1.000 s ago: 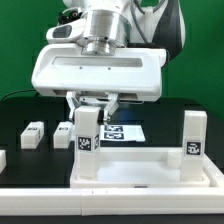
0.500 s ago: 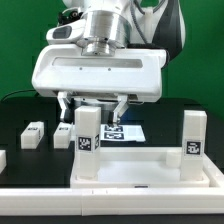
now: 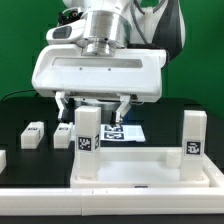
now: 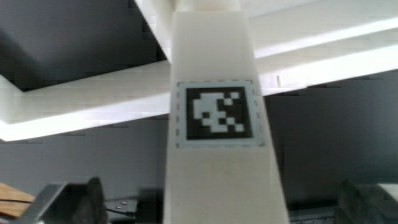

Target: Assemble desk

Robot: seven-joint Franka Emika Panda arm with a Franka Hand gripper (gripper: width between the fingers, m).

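Standing upright at the lower left of the exterior view, the near leg (image 3: 87,140) sat in a corner socket of the desk top (image 3: 150,168), which lay across the bottom of the frame. A second leg (image 3: 193,135) stood at its lower-right corner. The gripper (image 3: 94,115) hung over the near leg with its fingers spread, one on each side; the wrist view showed both clear of the post. This looked like the end of a leg-fitting step. A loose leg (image 3: 33,135) and another loose leg (image 3: 64,134) lay at middle left, with the marker board (image 3: 128,132) near centre. The next move probably called for straightening the hand around the post, then closing on it again.
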